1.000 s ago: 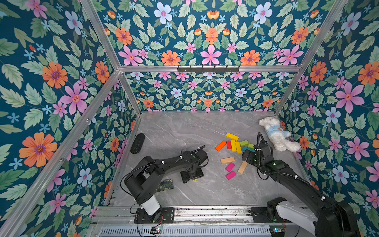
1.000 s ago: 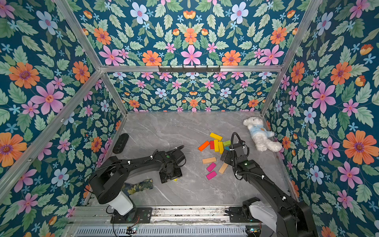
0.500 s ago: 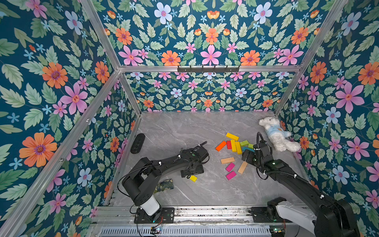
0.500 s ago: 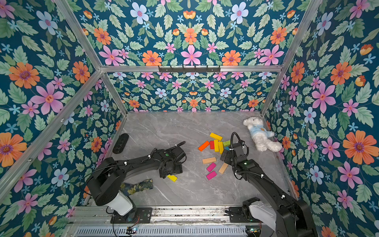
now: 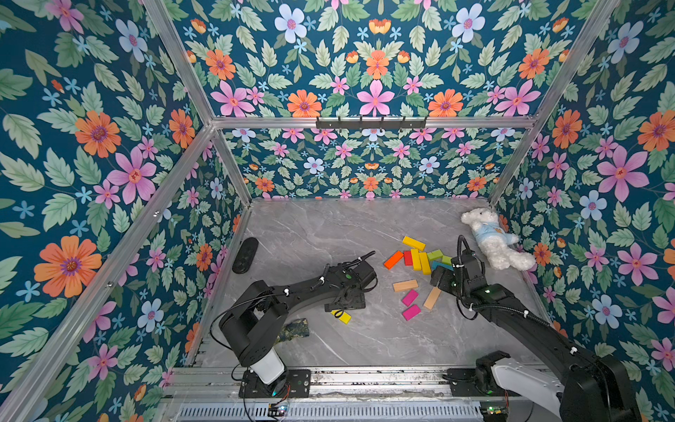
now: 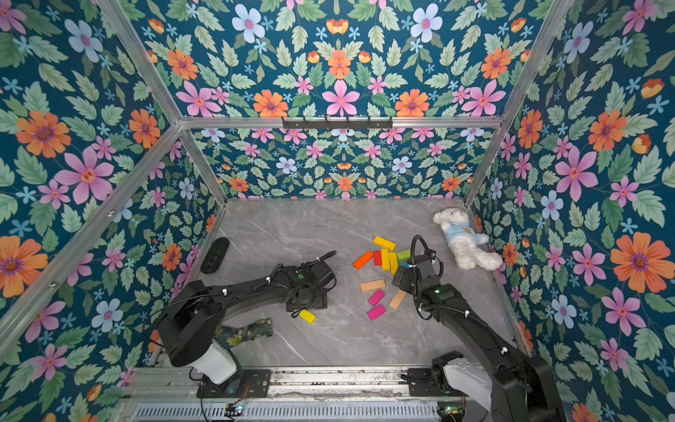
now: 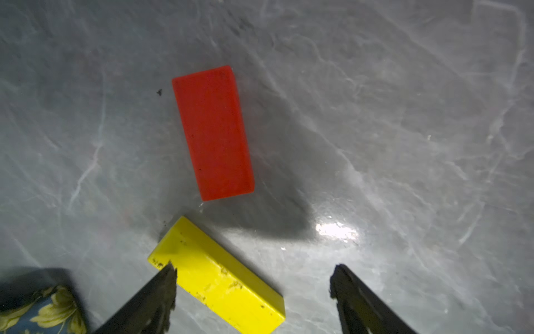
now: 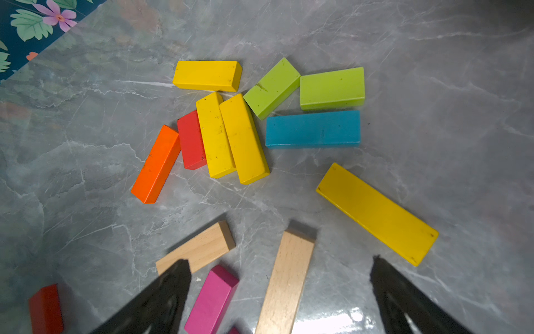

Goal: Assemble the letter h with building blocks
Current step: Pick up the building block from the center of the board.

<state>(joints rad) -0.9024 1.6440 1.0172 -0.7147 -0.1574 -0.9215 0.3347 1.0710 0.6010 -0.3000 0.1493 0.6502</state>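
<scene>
Grey marble bears flat, bright blocks.

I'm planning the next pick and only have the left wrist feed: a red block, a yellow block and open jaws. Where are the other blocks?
Observer: In a loose pile on the robot's right side, by the right gripper.
Operator: Is that gripper holding one?
Observer: No. It is open and grips nothing. A wood block lies flat below it, between the jaws.
Operator: Anything else over there to watch for?
Observer: A white bear lies just beyond the pile, farther right.
</scene>
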